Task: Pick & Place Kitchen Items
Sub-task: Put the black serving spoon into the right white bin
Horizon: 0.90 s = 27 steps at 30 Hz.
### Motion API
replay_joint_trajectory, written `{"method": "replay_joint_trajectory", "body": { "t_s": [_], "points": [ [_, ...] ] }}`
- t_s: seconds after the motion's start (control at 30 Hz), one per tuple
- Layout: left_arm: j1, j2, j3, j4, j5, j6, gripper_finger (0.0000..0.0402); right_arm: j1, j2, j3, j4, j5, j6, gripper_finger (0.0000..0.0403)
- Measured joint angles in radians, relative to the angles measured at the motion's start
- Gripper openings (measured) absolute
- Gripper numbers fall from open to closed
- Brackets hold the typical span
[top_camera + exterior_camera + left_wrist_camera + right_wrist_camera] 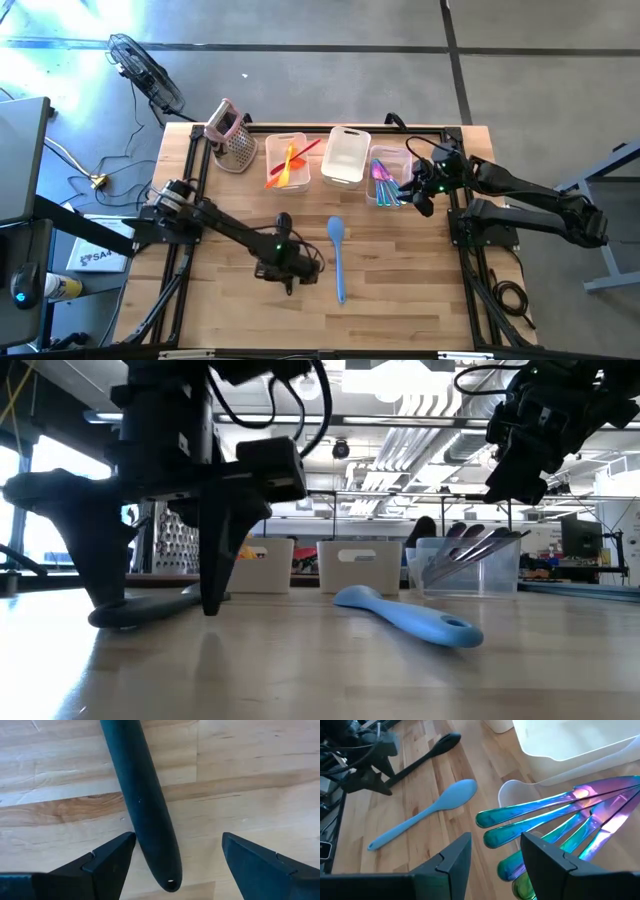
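Utensils are the subject: a dark spoon [145, 805] lies flat on the worktop [400, 300] under the left hand [288, 268], with its handle end between the spread fingers [107, 862], neither touching it. That hand is released and holds nothing. Just beside it, toward the middle, a blue spoon [337, 255] lies flat, bowl toward the bins, untouched. At the back stand three bins: the left bin [288, 160] holds orange and red utensils, the middle bin [346, 155] looks empty, and the right bin [390, 178] holds shiny iridescent cutlery [555, 815]. The right hand [420, 190] hovers over that right bin, fingers half apart and grasping nothing visible. Judgement: the dark spoon is light, stiff and smooth, lying low on the wood; it may slip or pivot. Best hold is across the slim handle, fingers pressed down to the worktop.
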<state>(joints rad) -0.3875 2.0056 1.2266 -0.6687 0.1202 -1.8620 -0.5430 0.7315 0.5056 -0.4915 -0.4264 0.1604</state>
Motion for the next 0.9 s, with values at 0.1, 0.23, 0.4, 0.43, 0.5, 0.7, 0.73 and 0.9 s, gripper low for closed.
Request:
{"method": "replay_joint_trajectory", "body": {
  "t_s": [0.1,0.23,0.4,0.43,0.5,0.7,0.73,0.9],
  "points": [
    [0.010,0.024,0.000,0.002,0.017,0.021,0.0299,0.000,0.000,0.000,0.000,-0.002,0.000,0.0165],
    [0.022,0.027,0.001,-0.018,0.022,0.029,0.0276,0.000,0.000,0.000,0.001,-0.015,0.000,0.0165],
    [0.028,0.027,0.002,-0.046,0.015,0.052,0.0224,0.000,0.000,0.000,0.001,-0.033,-0.004,0.0165],
    [0.028,0.028,0.002,-0.049,0.015,0.056,0.0212,0.000,0.000,0.000,0.001,-0.038,-0.004,0.0165],
    [0.027,0.029,0.002,-0.058,0.016,0.057,0.0185,0.000,0.000,0.000,0.001,-0.049,-0.007,0.0165],
    [0.027,0.031,0.002,-0.076,0.029,0.059,0.0099,0.000,0.000,0.000,0.001,-0.056,-0.008,0.0165],
    [0.027,0.031,0.002,-0.076,0.031,0.059,0.0088,0.000,0.000,0.000,0.001,-0.062,-0.010,0.0165],
    [0.027,0.031,0.002,-0.075,0.034,0.059,0.0085,0.009,0.000,0.000,0.003,-0.077,-0.011,0.0165]
  ]
}}
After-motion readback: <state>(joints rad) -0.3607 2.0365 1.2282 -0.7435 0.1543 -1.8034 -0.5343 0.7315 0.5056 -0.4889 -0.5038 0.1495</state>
